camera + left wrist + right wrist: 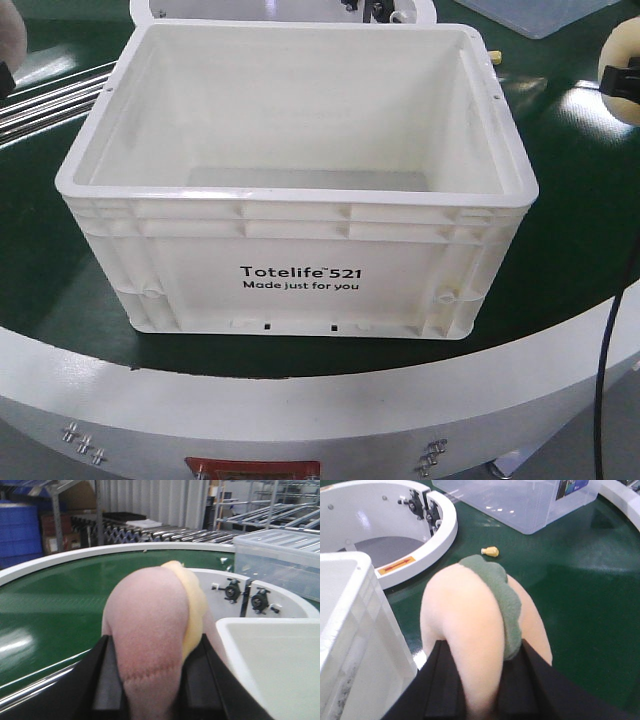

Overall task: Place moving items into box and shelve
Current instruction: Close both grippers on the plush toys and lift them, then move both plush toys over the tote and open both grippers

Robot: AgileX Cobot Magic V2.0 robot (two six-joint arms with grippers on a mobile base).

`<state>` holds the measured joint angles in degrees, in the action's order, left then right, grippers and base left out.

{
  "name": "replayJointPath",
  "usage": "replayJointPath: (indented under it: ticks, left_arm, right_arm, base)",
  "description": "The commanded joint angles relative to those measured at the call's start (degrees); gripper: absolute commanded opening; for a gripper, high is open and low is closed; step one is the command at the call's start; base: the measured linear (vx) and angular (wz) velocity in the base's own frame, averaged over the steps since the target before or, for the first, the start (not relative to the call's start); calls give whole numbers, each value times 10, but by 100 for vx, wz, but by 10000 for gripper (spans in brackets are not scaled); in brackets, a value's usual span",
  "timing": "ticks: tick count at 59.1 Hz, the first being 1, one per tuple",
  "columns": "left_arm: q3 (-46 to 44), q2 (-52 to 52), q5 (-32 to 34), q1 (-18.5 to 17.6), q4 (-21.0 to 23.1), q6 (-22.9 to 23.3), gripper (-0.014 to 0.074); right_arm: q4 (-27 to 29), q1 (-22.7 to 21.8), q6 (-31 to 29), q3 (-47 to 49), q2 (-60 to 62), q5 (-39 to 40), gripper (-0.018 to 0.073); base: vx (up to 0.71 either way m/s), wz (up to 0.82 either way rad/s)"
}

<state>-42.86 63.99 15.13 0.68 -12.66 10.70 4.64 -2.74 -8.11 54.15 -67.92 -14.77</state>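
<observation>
Step in hand, as we judge it: loading, with both items held and neither yet in the box. Item one, the box [300,270]: white, printed "Totelife 521", centre of the front view, standing on the green belt [575,230]; what we see of its interior is bare. Item two, the pink plush toy [147,630]: centre of the left wrist view, pinched between the dark fingers [102,680] of the left gripper [150,680], with the box rim at the lower right of that frame, beside the toy and not under it. Item three, the yellow-orange plush toy [462,625], with a green leaf: centre of the right wrist view, clamped by the fingers [445,680] of the right gripper [480,680], the box wall at lower left. Also noted at the top of that view: a clear lidded bin [520,505] and, below it, a small yellow object [491,551] on the belt. Next move, in our judgement: each arm should carry its toy inward past the rim, above the opening, and only then part its fingers. Shelving the box comes after.
</observation>
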Motion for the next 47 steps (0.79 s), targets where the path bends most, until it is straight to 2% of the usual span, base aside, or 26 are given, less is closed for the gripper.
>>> replayJointPath:
  ticks: [1, 7, 20, 28, 37, 47]
  left_arm:
    - [-34, -15, 46, -25, -20, 5, -22]
    - [-61, -15, 41, -60, -37, 6, -22]
    - [-87, -6, 11, -127, -37, 6, -22]
    - [-87, 19, -5, -170, -36, 6, -22]
    - [-87, 53, -2, -213, -36, 16, -22]
    - [-87, 86, 2, -235, -36, 21, -18]
  right_arm:
    - [0, 15, -10, 18, 22, 62, -13]
    - [1, 54, -29, 18, 25, 82, -13]
    - [1, 171, -30, 18, 25, 121, -13]
    - [1, 227, -30, 18, 16, 129, -13]
    - [2, 266, -30, 18, -11, 132, -13]
    - [1, 301, -30, 18, -37, 159, -9]
  base:
    - [0, 0]
    - [0, 0]
    - [0, 0]
    - [0, 0]
    - [0, 0]
    - [0, 0]
